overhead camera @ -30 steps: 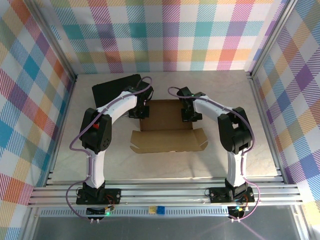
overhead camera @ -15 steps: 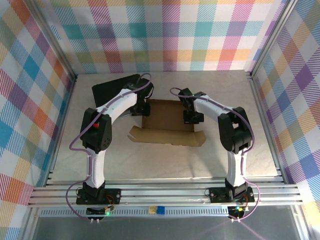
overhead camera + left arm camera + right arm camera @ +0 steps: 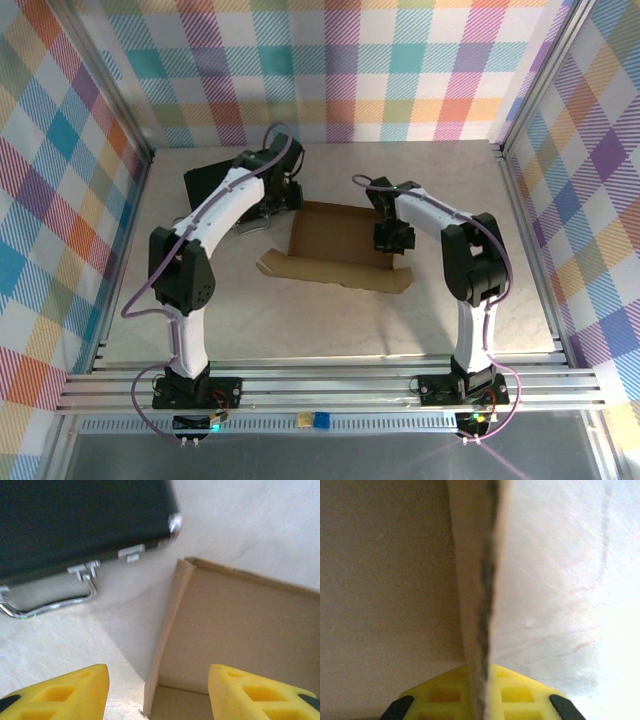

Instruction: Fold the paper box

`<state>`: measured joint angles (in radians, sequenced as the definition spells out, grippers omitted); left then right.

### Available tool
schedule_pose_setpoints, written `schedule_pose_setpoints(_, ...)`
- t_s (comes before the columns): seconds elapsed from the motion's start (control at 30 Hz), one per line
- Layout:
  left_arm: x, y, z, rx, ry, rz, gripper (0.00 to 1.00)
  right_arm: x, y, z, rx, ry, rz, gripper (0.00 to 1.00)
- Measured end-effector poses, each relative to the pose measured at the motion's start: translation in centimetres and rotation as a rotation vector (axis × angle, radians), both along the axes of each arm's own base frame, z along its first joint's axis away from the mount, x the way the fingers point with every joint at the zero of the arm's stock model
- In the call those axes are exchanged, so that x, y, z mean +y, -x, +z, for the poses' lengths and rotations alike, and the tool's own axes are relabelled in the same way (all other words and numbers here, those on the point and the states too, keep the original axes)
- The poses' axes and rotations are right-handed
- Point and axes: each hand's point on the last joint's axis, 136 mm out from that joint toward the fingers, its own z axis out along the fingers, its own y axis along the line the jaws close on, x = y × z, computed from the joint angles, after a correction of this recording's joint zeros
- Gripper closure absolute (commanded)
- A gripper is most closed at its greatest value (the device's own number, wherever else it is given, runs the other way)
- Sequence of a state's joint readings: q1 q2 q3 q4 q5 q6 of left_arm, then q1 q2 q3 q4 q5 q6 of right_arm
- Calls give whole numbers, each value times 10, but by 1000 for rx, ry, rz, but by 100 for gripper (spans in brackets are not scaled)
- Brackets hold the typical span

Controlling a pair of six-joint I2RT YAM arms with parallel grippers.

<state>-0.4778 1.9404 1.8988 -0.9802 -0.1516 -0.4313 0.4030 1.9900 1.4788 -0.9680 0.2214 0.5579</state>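
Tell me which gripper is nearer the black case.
Left. The left gripper hangs beside the black case, near its handle; the right gripper clamps the paper box on its side away from the case.

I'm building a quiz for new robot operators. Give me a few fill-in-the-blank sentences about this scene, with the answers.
1. The right end effector is clamped on a wall of the brown ___.
2. The left end effector is ___, holding nothing.
3. The case with the metal handle is ___ in colour.
Missing words: paper box; open; black.
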Motion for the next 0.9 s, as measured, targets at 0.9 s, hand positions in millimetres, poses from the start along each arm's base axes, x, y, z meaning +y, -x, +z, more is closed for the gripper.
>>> schedule_pose_setpoints(0.9, -70, 143, 122, -147, 284, -126, 45, 1, 58, 34, 175, -207, -1192, 100)
